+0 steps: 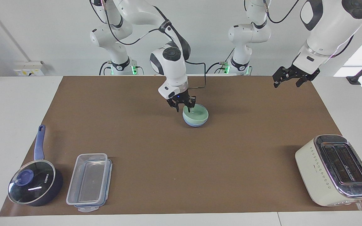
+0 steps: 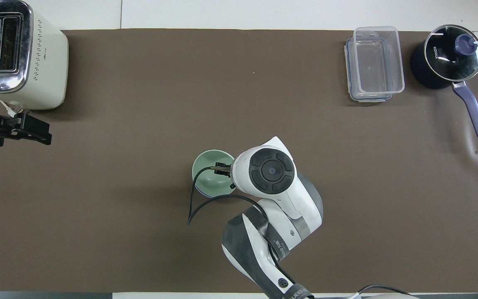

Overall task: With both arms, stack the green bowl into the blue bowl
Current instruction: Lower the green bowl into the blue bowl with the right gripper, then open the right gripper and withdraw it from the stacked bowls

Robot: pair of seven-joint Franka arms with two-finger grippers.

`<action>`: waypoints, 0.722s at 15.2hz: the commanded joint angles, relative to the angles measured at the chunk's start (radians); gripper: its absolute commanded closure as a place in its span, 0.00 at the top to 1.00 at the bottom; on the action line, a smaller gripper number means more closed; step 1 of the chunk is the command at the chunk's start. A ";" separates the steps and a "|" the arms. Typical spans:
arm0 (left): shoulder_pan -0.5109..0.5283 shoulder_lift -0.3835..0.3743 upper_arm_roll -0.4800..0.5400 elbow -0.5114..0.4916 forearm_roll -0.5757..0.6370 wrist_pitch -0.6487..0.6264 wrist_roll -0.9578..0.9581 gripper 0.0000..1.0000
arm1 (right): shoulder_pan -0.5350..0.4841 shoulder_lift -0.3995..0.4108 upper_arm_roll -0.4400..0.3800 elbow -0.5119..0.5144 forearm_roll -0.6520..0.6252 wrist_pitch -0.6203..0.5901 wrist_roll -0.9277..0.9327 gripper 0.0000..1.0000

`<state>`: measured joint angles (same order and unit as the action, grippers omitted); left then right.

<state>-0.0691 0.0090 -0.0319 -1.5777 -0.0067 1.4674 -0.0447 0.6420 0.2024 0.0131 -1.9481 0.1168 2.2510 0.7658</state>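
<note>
The green bowl (image 1: 196, 113) sits nested in the blue bowl (image 1: 195, 124) in the middle of the brown mat, with only a thin band of blue showing under it. My right gripper (image 1: 183, 107) is open just above the green bowl's rim, on the side toward the right arm's end, with a finger on either side of the rim. In the overhead view the green bowl (image 2: 208, 170) is partly covered by the right wrist, and the blue bowl (image 2: 212, 194) shows as a sliver. My left gripper (image 1: 287, 82) is open and empty, raised over the mat toward the middle of the left arm's end.
A cream toaster (image 1: 335, 169) stands far from the robots at the left arm's end. A clear lidded container (image 1: 90, 180) and a dark blue lidded saucepan (image 1: 33, 185) stand far from the robots at the right arm's end. A black cable (image 2: 197, 199) hangs by the bowls.
</note>
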 commanded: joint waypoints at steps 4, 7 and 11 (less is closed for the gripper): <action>0.005 -0.030 -0.005 -0.035 -0.016 -0.005 -0.009 1.00 | -0.148 -0.098 -0.001 0.061 -0.002 -0.200 -0.081 1.00; 0.006 -0.032 -0.005 -0.036 -0.016 -0.005 -0.007 1.00 | -0.283 -0.152 -0.001 0.063 -0.041 -0.301 -0.244 1.00; 0.008 -0.032 -0.006 -0.038 -0.018 -0.007 -0.004 1.00 | -0.522 -0.260 -0.001 0.072 -0.063 -0.430 -0.425 1.00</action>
<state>-0.0680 0.0083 -0.0346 -1.5799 -0.0068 1.4616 -0.0447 0.2307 0.0115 -0.0025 -1.8736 0.0613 1.8846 0.4244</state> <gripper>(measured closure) 0.000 0.000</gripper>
